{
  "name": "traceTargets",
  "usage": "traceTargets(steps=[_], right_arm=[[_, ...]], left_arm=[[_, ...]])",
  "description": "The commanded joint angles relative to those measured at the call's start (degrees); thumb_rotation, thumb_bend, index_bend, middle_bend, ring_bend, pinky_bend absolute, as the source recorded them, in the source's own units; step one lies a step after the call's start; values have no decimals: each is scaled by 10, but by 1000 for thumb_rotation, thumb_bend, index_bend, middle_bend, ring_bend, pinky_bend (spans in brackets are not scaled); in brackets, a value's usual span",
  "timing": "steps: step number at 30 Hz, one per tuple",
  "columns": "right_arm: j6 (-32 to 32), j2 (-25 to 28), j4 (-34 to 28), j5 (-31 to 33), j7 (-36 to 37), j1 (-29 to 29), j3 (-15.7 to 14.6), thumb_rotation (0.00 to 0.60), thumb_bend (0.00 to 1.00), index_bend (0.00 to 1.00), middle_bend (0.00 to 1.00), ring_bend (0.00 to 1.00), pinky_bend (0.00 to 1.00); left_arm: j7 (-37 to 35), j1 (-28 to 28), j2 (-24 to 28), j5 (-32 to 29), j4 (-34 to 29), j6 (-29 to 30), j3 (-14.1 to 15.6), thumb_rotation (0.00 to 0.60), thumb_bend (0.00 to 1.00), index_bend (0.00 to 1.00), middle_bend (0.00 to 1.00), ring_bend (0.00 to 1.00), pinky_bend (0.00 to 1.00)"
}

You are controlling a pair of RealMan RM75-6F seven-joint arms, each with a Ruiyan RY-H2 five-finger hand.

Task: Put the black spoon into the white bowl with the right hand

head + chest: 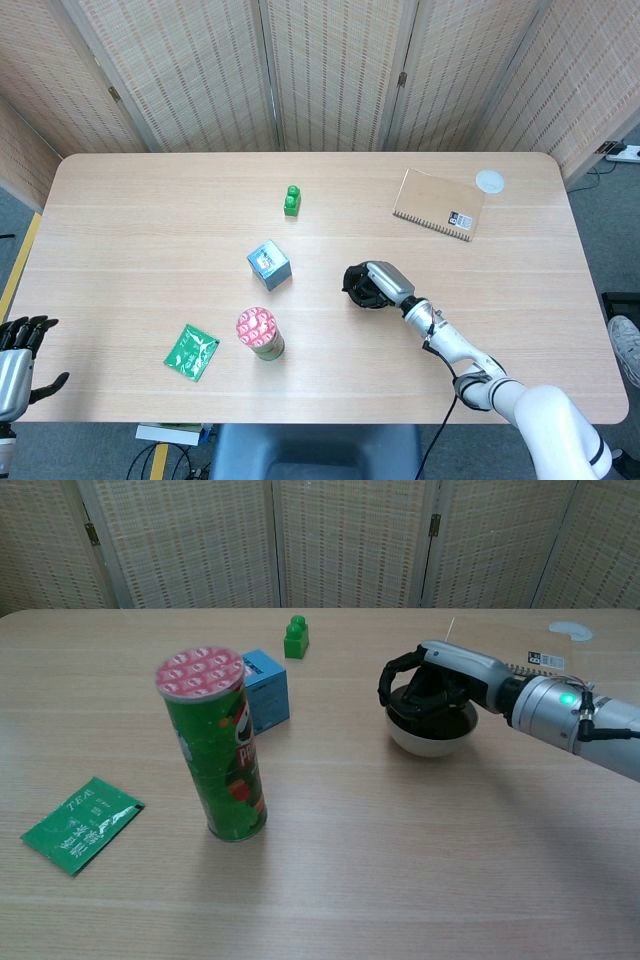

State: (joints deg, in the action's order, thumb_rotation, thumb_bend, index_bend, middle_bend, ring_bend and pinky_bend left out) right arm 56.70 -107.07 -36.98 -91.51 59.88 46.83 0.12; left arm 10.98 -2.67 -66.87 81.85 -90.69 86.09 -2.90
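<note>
At frame centre-right, the right hand [432,685] hovers over the white bowl [430,735], its fingers curled; whether they clamp the black spoon cannot be told, nor where the spoon lies. The left hand [18,352], lower left, holds nothing, fingers apart. The green packet [79,824] reads "TEA".

Right hand [432,685]: black fingers, silver back; silver forearm, green light. Left hand [18,350]: black fingers.

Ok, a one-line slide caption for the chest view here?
Right hand curled over the white bowl, beside a green chip can, blue box and green tea packet.
</note>
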Motion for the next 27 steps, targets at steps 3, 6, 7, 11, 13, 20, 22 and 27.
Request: traceTargets(steps=[3, 6, 7, 11, 13, 20, 22, 27], right_arm=[[19, 17, -14, -10, -13, -17, -14, 600, 465, 746, 1000, 1000, 1000], [28, 29, -26, -8, -19, -22, -13, 600, 323, 668, 1000, 1000, 1000], [29, 32, -31, -7, -22, -23, -11, 600, 266, 610, 1000, 1000, 1000], [32, 48, -51, -3, -48, -26, -8, 600, 125, 395, 1000, 1000, 1000], [35, 58, -67, -1, -59, -29, -6, 600, 93, 312, 1000, 1000, 1000], [53, 104, -131, 8, -116, -47, 0, 600, 79, 131, 1000, 1000, 1000], [61, 122, -151, 11, -137, -54, 2, 600, 79, 107, 998, 1000, 1000], [86, 188, -218, 21, -272, -86, 0, 600, 109, 88, 964, 1000, 1000]], left_arm=[[-3, -2, -2, 3, 2, -1, 0, 600, 203, 234, 212, 154, 163], [-4, -4, -3, 5, 3, -3, -1, 600, 203, 233, 212, 154, 163], [-4, -5, -3, 5, 3, -3, -1, 600, 202, 233, 212, 154, 163], [-4, -6, -4, 6, 2, -4, -1, 600, 203, 232, 212, 154, 163], [-4, -6, -4, 6, 2, -3, -1, 600, 203, 232, 212, 154, 163], [-6, -8, -4, 9, 1, -2, -2, 600, 203, 231, 212, 154, 163], [-7, -8, -3, 10, 1, -1, -2, 600, 203, 230, 212, 154, 163], [-10, -10, -1, 13, -1, -1, -3, 600, 203, 230, 212, 154, 163]])
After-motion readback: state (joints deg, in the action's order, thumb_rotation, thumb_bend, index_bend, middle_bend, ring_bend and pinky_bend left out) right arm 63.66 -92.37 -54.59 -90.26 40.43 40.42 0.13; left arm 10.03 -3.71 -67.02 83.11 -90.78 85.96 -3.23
